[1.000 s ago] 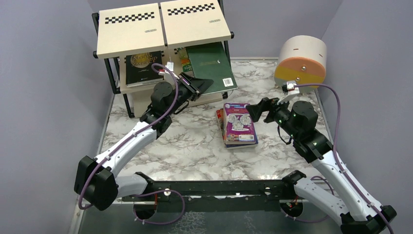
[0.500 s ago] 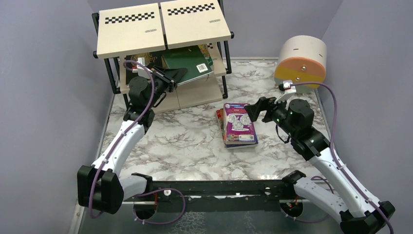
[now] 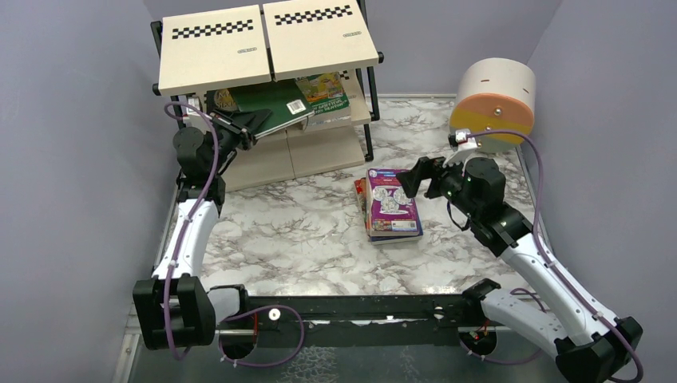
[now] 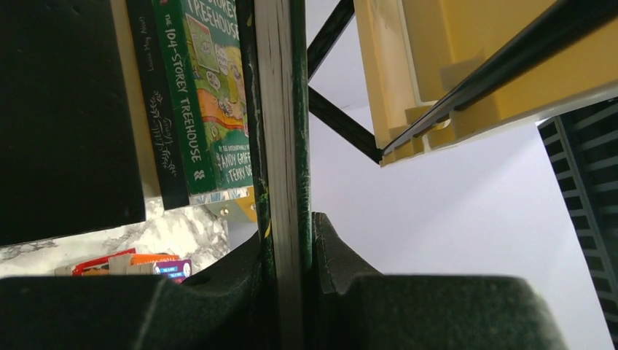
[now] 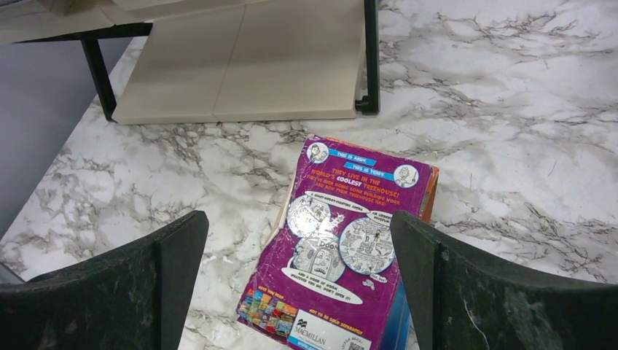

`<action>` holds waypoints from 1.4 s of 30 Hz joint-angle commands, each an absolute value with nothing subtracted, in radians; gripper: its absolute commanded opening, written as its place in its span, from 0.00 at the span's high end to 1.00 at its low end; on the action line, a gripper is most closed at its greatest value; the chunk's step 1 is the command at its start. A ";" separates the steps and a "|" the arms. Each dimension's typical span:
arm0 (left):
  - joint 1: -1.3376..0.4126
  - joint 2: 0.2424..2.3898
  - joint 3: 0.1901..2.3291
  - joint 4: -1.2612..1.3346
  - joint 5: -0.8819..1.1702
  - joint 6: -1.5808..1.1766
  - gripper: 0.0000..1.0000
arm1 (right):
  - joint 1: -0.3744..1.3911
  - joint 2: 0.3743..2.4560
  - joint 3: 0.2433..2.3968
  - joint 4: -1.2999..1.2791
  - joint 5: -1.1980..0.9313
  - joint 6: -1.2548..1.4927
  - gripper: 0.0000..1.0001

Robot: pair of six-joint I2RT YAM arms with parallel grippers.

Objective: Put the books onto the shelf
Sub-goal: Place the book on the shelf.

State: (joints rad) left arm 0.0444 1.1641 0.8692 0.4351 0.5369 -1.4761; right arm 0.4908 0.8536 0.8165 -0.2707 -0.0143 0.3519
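Left gripper is clamping a green book inside the shelf beside shelved ones; right gripper is gaping wide above the remaining stack.

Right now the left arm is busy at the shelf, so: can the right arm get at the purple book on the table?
Probably yes: the right gripper hangs open close to the purple book, with nothing between them.

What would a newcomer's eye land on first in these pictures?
The left pincer clamps a dark green book, tilted, under the top boards of the shelf at the far left. On the marble table, a purple book tops a small stack, with the open right pincer beside it.
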 commanded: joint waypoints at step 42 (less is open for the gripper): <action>0.449 1.140 0.789 0.670 1.049 -1.588 1.00 | 0.699 1.399 1.257 0.060 -0.312 0.264 0.08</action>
